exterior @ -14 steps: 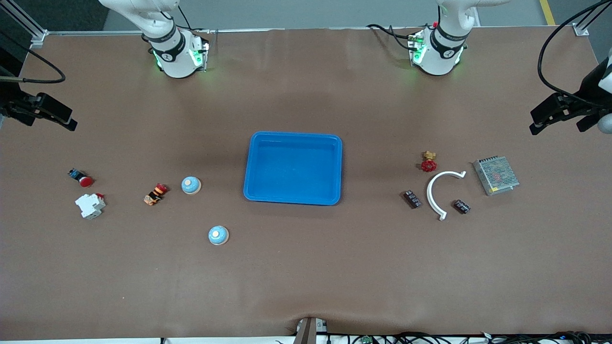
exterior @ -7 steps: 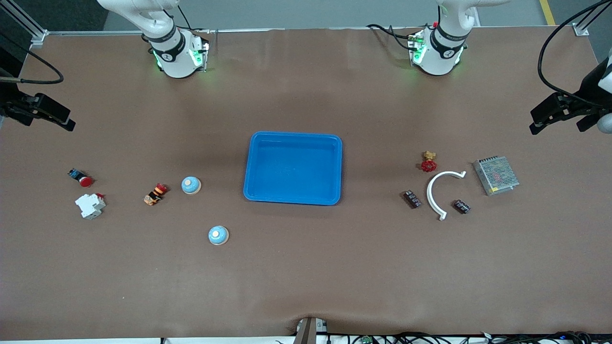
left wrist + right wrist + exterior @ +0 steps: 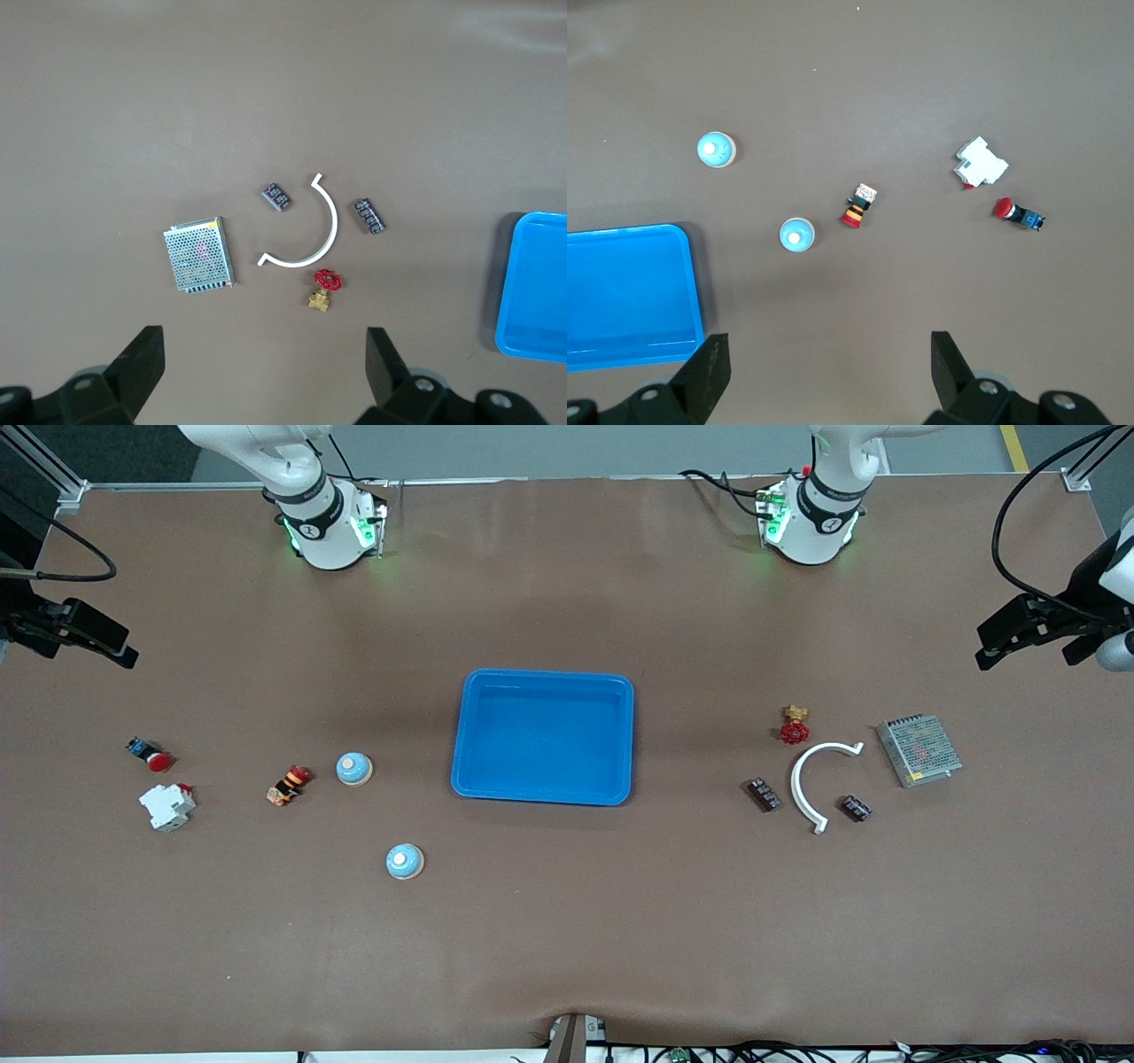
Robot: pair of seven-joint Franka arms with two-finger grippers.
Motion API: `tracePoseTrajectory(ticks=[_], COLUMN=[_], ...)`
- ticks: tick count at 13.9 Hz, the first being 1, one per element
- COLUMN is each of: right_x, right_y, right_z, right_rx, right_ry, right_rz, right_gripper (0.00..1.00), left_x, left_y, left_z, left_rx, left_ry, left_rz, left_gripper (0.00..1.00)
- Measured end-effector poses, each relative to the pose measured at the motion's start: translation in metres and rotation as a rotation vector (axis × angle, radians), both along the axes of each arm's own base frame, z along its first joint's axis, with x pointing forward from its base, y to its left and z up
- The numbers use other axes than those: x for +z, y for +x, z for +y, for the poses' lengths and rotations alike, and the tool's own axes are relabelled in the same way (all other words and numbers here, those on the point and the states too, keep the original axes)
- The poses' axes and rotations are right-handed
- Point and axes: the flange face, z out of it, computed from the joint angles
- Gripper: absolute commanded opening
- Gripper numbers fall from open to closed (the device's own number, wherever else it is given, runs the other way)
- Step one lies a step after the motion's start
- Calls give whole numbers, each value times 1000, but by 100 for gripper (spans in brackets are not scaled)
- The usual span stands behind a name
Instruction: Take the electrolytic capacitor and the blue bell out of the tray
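Observation:
Two light blue bells (image 3: 354, 769) (image 3: 405, 861) stand on the table toward the right arm's end, also seen as bells (image 3: 796, 235) (image 3: 715, 149) in the right wrist view. Two small dark capacitors (image 3: 764, 794) (image 3: 856, 808) lie toward the left arm's end, one on each side of a white arc; the left wrist view shows both capacitors (image 3: 369, 215) (image 3: 277, 197). An empty blue tray (image 3: 542, 735) sits mid-table. My left gripper (image 3: 1028, 657) (image 3: 263, 345) hangs open, high over bare table by the power supply. My right gripper (image 3: 89, 654) (image 3: 830, 347) hangs open, high over its end.
Beside the capacitors lie a white arc (image 3: 813, 779), a red-handled brass valve (image 3: 795, 726) and a metal mesh power supply (image 3: 919, 750). Near the bells lie an orange-black button (image 3: 288, 785), a white breaker (image 3: 166, 806) and a red push button (image 3: 151, 755).
Both grippers have drifted only slightly, staying open and high at the table's ends. Nothing on the table has moved.

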Motion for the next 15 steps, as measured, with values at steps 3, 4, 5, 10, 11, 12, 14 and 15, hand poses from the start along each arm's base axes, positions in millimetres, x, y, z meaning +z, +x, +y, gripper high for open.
tracePoseTrajectory(ticks=[3, 4, 5, 10, 11, 12, 14, 15], right_x=[0, 0, 0, 0, -1, 0, 0, -1], right_y=[0, 0, 0, 0, 0, 0, 0, 0], right_z=[0, 0, 0, -1, -2, -2, -2, -3], right_rx=[0, 0, -1, -2, -3, -3, -4, -5], right_ry=[0, 0, 0, 0, 0, 0, 0, 0], right_rz=[0, 0, 0, 1, 1, 1, 1, 1], right_gripper=[100, 100, 100, 100, 100, 100, 100, 100], left_x=[-1, -1, 0, 0, 0, 0, 0, 0], left_y=[-2, -3, -3, -2, -2, -2, -2, -1], left_z=[-5, -7, -7, 14, 20, 24, 29, 30], left_rx=[-8, -10, -10, 32, 41, 49, 50, 40], left_ry=[-3, -15, -30, -53, -53, -54, -53, -53], left_rz=[16, 18, 18, 23, 23, 23, 23, 24], left_gripper=[100, 100, 100, 100, 100, 100, 100, 100])
